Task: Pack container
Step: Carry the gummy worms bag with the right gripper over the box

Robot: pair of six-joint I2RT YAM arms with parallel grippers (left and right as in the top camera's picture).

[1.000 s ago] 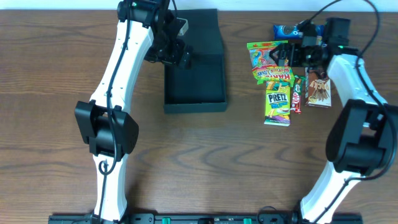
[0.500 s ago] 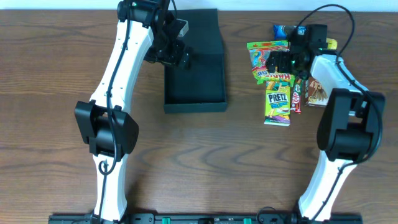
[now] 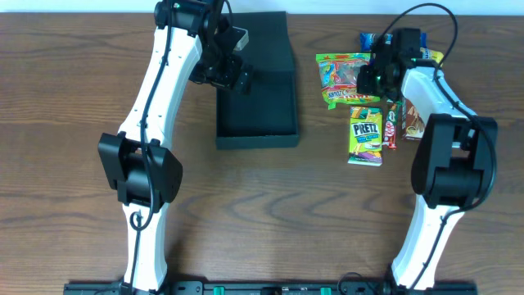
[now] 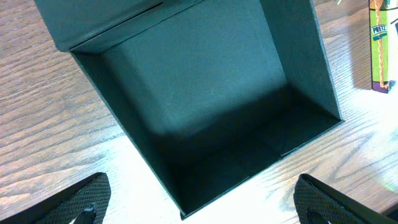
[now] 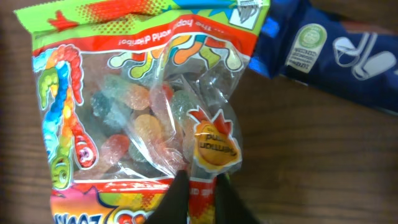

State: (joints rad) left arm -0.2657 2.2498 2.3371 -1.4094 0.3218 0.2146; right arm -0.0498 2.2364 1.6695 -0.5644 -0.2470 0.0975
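Note:
The container (image 3: 255, 102) is a dark square box standing open on the table, its flat lid (image 3: 266, 37) folded back behind it. Nothing lies on its bare floor (image 4: 205, 106). My left gripper (image 3: 237, 75) hovers over the box's back left part, open, its fingers (image 4: 87, 199) wide apart at the frame's bottom corners. My right gripper (image 3: 367, 79) is shut on the right edge of a bright gummy-candy bag (image 3: 344, 70). In the right wrist view the two black fingertips (image 5: 200, 193) pinch a fold of the bag (image 5: 124, 112).
Right of the box lie other snacks: a green Pretz pack (image 3: 366, 135), also in the left wrist view (image 4: 379, 50), a blue cookie packet (image 3: 372, 38) (image 5: 336, 56), a red chocolate bar (image 3: 391, 127) and a brown packet (image 3: 416, 119).
My right gripper has gone from open to shut on the gummy bag. The bag has turned and slid a little to the left. The left arm has stayed still.

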